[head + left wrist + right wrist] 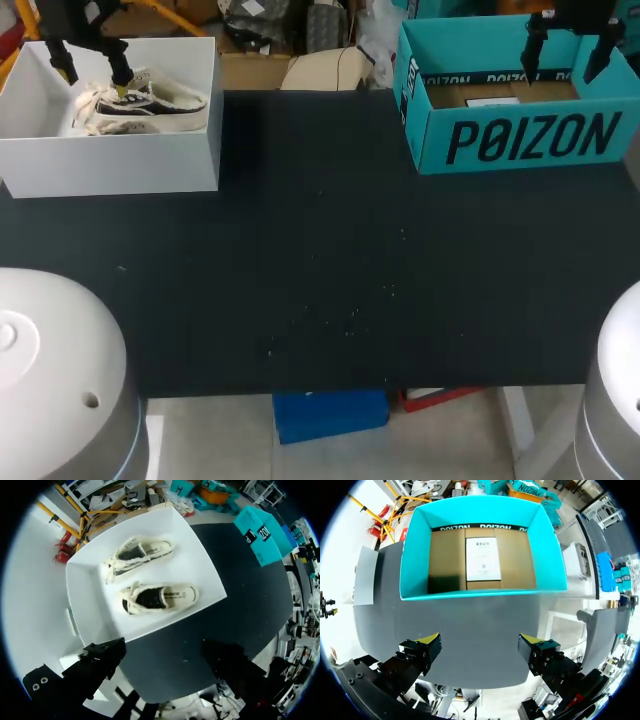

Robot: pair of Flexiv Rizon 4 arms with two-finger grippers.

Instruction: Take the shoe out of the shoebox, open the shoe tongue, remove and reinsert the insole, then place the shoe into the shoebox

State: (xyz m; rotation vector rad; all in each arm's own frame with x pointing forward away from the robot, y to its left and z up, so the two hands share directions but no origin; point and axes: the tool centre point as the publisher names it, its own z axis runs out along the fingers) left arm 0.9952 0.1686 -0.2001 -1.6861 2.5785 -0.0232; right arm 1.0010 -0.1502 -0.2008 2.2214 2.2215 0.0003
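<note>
A white shoebox (110,165) stands at the table's far left corner with two cream-and-black shoes (150,105) lying in it. In the left wrist view the nearer shoe (160,597) and the farther shoe (142,555) lie side by side on the box floor (85,605). My left gripper (92,70) hangs open above the box, clear of the shoes, and its dark fingers (100,660) hold nothing. At the far right stands a teal shoebox (520,140), and over it my right gripper (565,55) is open. Its yellow-tipped fingers (429,641) are empty above the near wall (480,594).
The teal box holds only a brown cardboard floor with a white paper label (482,559). A black table top (330,260) stretches between the two boxes. My arms' grey bases (50,370) sit at the near corners.
</note>
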